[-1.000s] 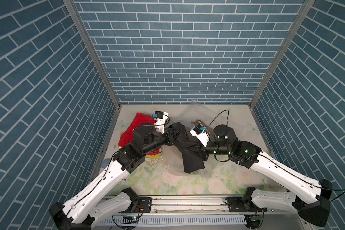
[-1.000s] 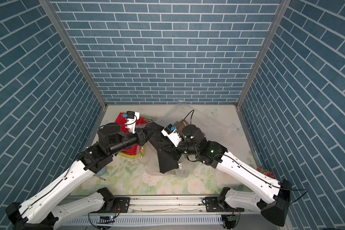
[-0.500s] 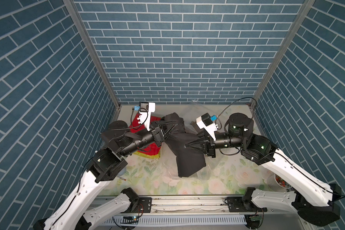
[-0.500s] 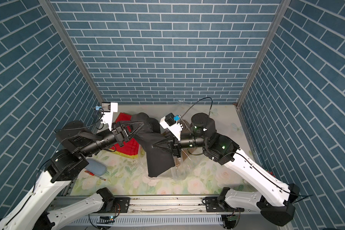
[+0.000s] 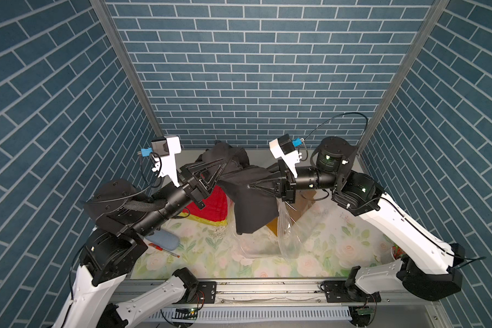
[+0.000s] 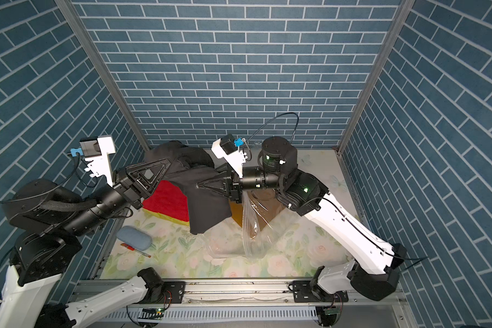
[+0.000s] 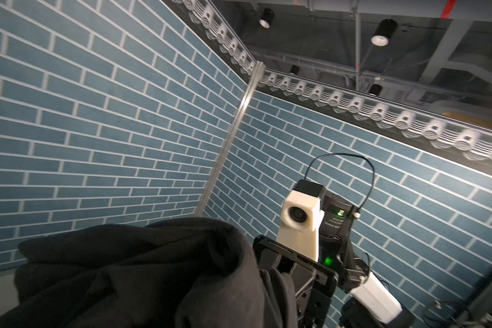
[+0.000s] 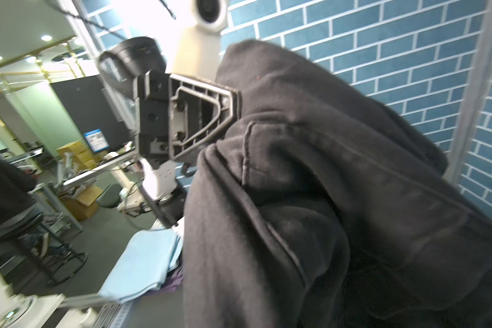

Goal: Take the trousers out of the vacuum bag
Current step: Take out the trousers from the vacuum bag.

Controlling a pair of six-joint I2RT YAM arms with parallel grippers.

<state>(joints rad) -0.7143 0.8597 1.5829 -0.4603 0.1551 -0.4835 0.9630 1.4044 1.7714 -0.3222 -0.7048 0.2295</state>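
Both grippers are clamped on the black trousers [image 5: 253,196], left gripper [image 5: 225,167], right gripper [image 5: 252,186]. I've hoisted them higher than a second ago, clear of the bag [image 5: 289,224] drooping below.

Even light from above, sharp top views, softer wrist views

In both top views we see bright, even light, crisp brick lines and only soft shadows on the flowered table [image 5: 318,255]; the side walls splay out with wide-angle stretch. In the left wrist view, ceiling lamps [image 7: 383,31] glow and the black trousers [image 7: 131,272] blur up close. In the right wrist view, white glare burns out one corner and the room behind is soft.
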